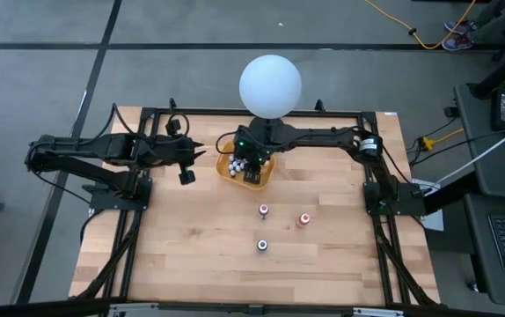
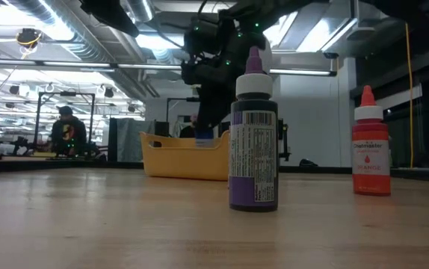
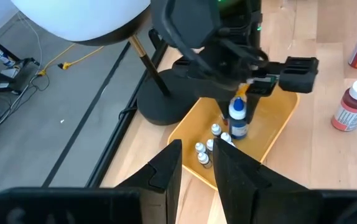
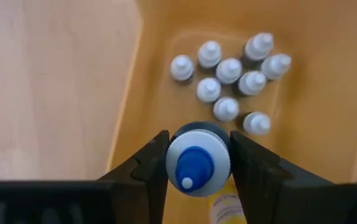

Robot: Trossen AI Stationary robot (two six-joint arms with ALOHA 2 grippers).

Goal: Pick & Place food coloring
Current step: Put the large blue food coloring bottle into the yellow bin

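Fig. — Blue-cap bottle held above tray, bimanual rig, top-down ref

Table (image 1: 200, 255): wooden top, both arms reaching toward its 12 o'clock edge. White globe (image 1: 270, 85) on a black base stands at 12 o'clock, just behind the yellow tray (image 1: 232, 175).

R arm: comes in from 3 o'clock; right gripper (image 4: 198, 163) sits over the tray, fingers pinching the blue-capped bottle (image 4: 197, 163) by its cap/shoulder, one finger each side, bottle upright — seen in R wrist view and L wrist view. Whether it is going in or coming out can't be read from this instant.

L arm: waits at 9 o'clock of the tray; left gripper (image 3: 196, 168) holds nothing, fingers a narrow gap apart.

Food coloring, other units: cluster of whitish-capped bottles (image 4: 228, 74) packed in the tray's corner, touching one another, near the held bottle. On bare table at approx 5 o'clock of the tray: pink-top bottle (image 1: 263, 210), orange bottle (image 1: 303, 219), purple bottle (image 1: 262, 246), all upright and apart.

Doing the step well (judgement): move straight vertical, keep the bottle plumb — grip is high and the cap is round, so a tilt could let it pivot. Stay clear of the cluster and tray wall; a side brush would likely topple neighbours. Release only once the base is seated flat
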